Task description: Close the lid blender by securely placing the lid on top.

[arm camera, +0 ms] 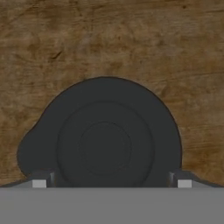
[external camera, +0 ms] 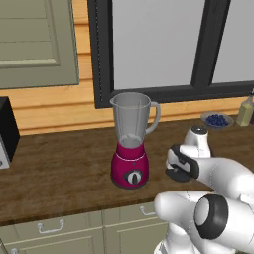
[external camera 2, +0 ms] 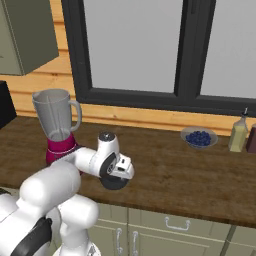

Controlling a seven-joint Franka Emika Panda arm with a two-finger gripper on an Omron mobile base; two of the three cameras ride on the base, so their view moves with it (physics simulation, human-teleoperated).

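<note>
The blender (external camera: pixel 131 149) stands on the wooden counter, a magenta base with a dark dial under a tall clear jar whose mouth is uncovered; it also appears at the left (external camera 2: pixel 57 127). The lid (arm camera: pixel 105 140), a flat round black disc with a raised centre, lies flat on the counter to the blender's right (external camera 2: pixel 114 185). My gripper (arm camera: pixel 111 181) hangs straight above it, open, with one fingertip on each side of the disc. From the base the hand points down at the counter (external camera 2: pixel 116 176) (external camera: pixel 177 171). Whether the fingers touch the lid I cannot tell.
A plate of blue berries (external camera 2: pixel 199 137) (external camera: pixel 217 120) and a yellowish bottle (external camera 2: pixel 238 134) sit at the back right under the window. A black box appliance (external camera: pixel 6 131) stands at the far left. Bare wood counter (external camera: pixel 64 163) lies around the blender.
</note>
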